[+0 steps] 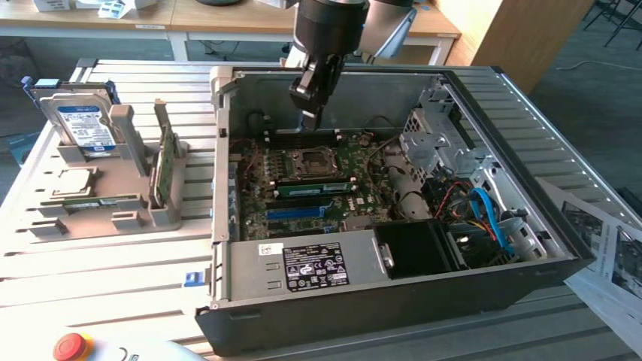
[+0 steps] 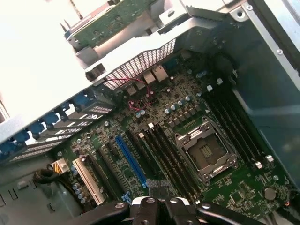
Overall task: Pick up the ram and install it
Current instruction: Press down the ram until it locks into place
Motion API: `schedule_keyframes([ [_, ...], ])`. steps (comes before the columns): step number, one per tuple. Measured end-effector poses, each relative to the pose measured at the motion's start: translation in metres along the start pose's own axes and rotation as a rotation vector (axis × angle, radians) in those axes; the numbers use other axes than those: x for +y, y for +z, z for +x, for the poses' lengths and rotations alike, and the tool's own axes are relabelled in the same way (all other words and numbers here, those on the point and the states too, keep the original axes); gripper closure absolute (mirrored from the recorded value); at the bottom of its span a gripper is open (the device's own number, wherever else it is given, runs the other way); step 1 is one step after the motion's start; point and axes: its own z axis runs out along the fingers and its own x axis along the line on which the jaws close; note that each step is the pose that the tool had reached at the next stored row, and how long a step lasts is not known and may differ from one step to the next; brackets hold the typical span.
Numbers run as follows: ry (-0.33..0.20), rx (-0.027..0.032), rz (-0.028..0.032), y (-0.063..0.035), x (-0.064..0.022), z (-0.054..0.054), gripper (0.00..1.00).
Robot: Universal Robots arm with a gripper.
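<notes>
The gripper [image 1: 311,113] hangs inside the open computer case [image 1: 542,248], above the motherboard [image 1: 301,203] near the rear wall, with its jaws closed and nothing visible between them. One ram stick [image 1: 313,188] already lies seated in a slot just beside the processor socket [image 1: 309,162]. Another green stick [image 1: 161,173] stands upright in the grey holder [image 1: 125,188] outside the case, at the exterior view's left.
</notes>
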Motion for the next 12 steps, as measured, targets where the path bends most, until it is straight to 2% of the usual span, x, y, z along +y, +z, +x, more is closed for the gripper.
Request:
schedule_keyframes([
  [12,0.167,-0.0063,-0.0102,0.0000,0.0000,0.0000,0.89],
])
